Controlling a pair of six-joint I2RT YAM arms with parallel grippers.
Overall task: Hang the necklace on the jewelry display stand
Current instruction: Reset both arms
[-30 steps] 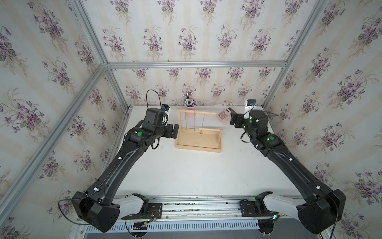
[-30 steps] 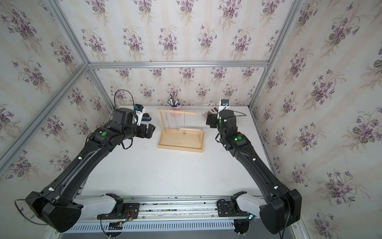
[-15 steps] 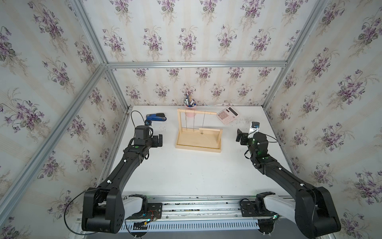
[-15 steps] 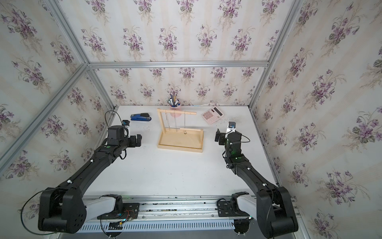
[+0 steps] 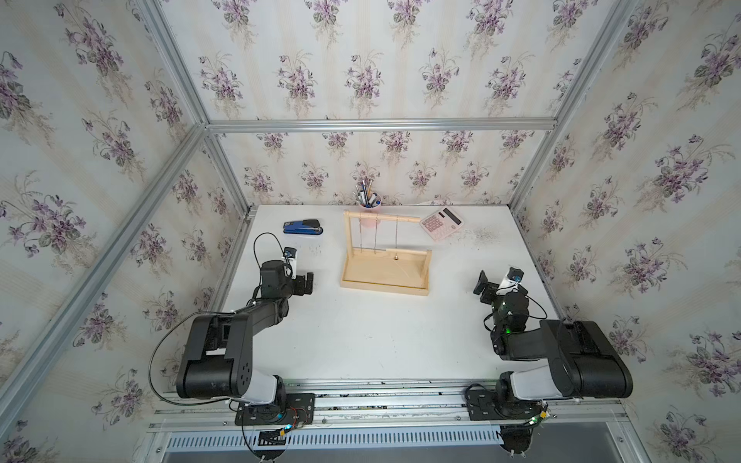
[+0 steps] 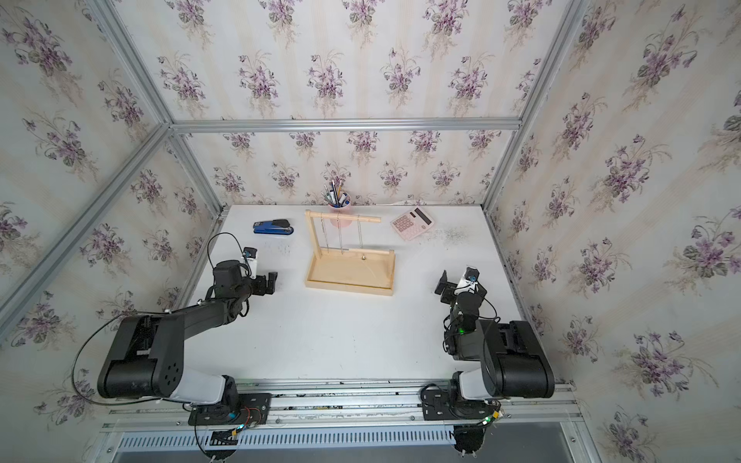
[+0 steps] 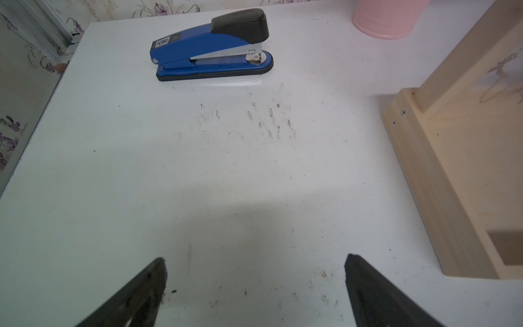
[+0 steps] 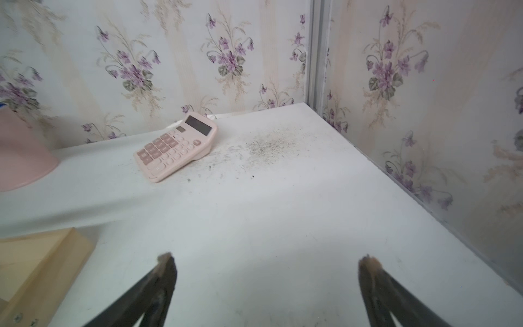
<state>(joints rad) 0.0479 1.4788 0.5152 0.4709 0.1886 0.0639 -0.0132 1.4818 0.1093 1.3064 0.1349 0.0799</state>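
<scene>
Moved: both arms have pulled back from the stand, where they were reaching a second ago, and now sit folded near the front rail; the stand and its chains lie as before.
Table: white table [image 5: 361,332], scuffed, with grey speckling near the far right corner.
Left arm: left arm [image 5: 224,344] folded at the front left, its wrist low over the table to the left of the stand.
Right arm: right arm [image 5: 577,352] folded at the front right, its wrist well to the right of the stand.
Stand: jewelry display stand [image 5: 383,288] upright in the far middle of the table, touched by neither arm.
Calculator: pink calculator [image 5: 441,223] behind and right of the stand.
Stapler: blue stapler [image 5: 302,227] behind and left of the stand.
Cup: pink pen cup [image 5: 369,199] against the back wall, just behind the stand.
Left gripper: left gripper [image 7: 254,259] released, jaws spread wide, nothing between them, above bare table.
Right gripper: right gripper [image 8: 266,259] released, jaws spread wide and empty.
Necklace: necklace [image 5: 375,236] draped over the crossbar [image 5: 381,217], thin chains hanging straight down, a small pendant [image 5: 396,258] just above the tray.
</scene>
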